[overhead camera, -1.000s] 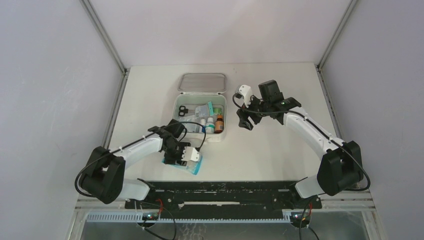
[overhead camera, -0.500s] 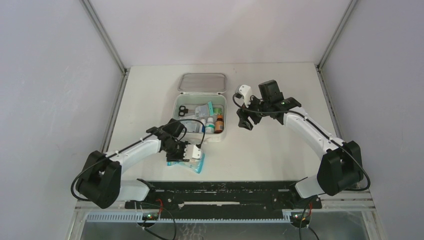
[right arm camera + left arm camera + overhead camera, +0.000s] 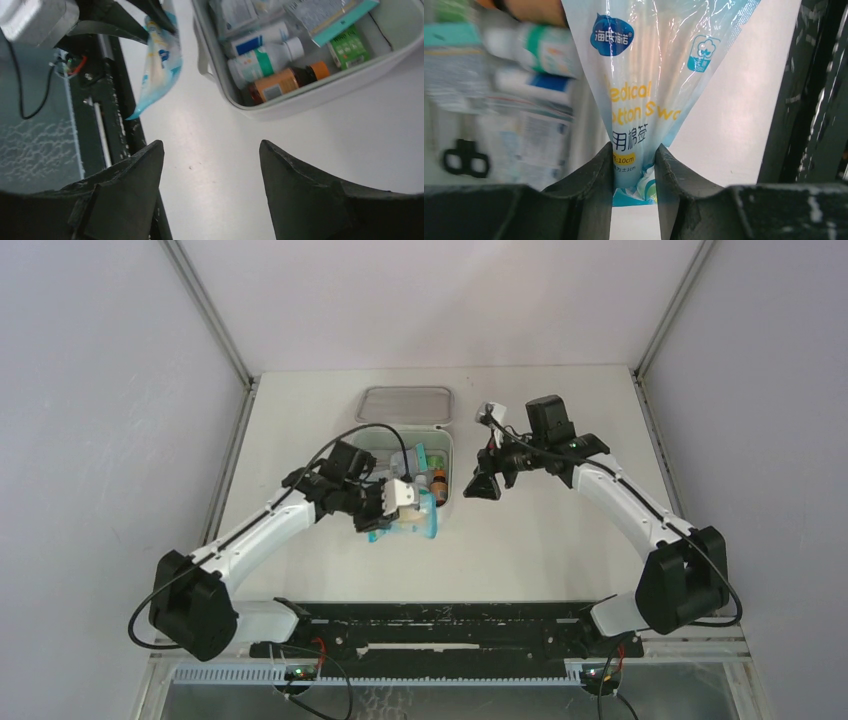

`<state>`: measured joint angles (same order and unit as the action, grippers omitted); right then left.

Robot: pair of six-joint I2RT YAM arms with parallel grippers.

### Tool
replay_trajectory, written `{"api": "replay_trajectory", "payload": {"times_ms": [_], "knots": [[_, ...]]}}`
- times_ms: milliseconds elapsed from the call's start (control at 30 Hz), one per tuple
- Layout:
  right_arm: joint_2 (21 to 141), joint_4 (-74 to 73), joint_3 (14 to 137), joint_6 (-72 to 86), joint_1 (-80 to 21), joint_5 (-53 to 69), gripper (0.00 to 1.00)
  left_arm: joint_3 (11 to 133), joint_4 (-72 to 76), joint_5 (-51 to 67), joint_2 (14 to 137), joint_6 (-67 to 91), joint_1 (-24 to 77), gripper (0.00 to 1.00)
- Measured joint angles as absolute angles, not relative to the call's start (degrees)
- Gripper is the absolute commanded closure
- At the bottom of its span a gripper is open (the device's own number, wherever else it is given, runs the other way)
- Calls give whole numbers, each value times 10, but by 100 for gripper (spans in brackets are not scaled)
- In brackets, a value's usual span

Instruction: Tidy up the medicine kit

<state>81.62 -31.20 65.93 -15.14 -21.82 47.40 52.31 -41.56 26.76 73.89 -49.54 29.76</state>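
Well, the white medicine kit (image 3: 325,92) lies open mid-table, its grey mesh lid (image 3: 404,405) folded back. Left gripper (image 3: 634,155) pinches a cotton swab packet (image 3: 639,75) reading "edical", "otton Sw", "10cm". Right gripper (image 3: 210,146), fingers spread, hangs beside the kit.

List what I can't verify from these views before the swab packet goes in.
Top view: the left gripper and cotton swab packet cover much of the medicine kit's interior.
Left wrist: kit contents beside the packet are blurred.
Right wrist: the top edge cuts off the kit's far part; brown bottle label too small.
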Motion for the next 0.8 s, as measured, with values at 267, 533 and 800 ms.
{"api": "replay_trajectory", "payload": {"times_ms": [267,533,800], "knots": [[810,-293,682,-76,-229,544,25,610,-339,243,729,-357,330,63],[827,-271,725,-31,-252,561,29,625,-297,187,729,-307,366,63],[873,-268,736,-8,-264,537,55,625,-278,161,729,-285,380,60]]}}
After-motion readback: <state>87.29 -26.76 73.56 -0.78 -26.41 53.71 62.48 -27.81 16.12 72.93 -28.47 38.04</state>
